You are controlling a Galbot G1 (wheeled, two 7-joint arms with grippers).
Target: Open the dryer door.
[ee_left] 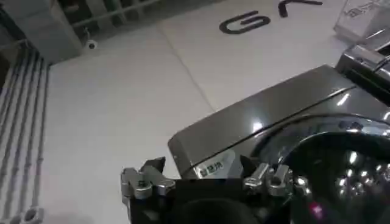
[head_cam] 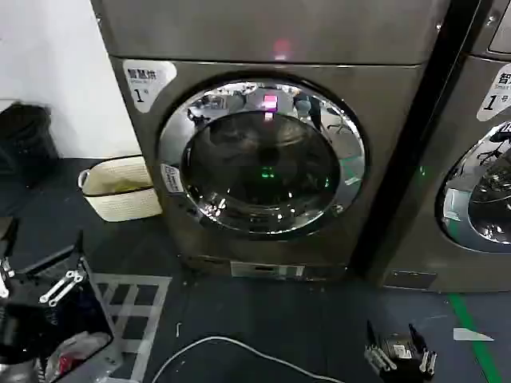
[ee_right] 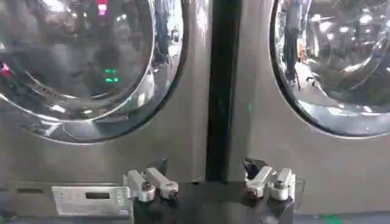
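The dryer [head_cam: 375, 104] is a bronze-grey machine with a white "1" sticker [head_cam: 145, 82] at its upper corner. The dryer door [head_cam: 172, 144], a chrome ring around dark glass, lies flush against the front, shut. My left gripper [head_cam: 44, 247] hangs low and left of the machine, open and holding nothing. In the left wrist view the left gripper [ee_left: 204, 167] points at the dryer's upper corner [ee_left: 256, 115], well short of it. My right gripper [head_cam: 391, 331] sits low at the right, open and empty. In its wrist view the right gripper [ee_right: 206, 167] faces the dark gap beside the dryer door [ee_right: 164, 79].
A second machine [head_cam: 471, 159] with a similar chrome door [ee_right: 329, 115] stands right beside the dryer. A cream basket [head_cam: 120, 187] and a black bin [head_cam: 28, 136] sit to the left. A white cable [head_cam: 239, 347] crosses the dark floor in front.
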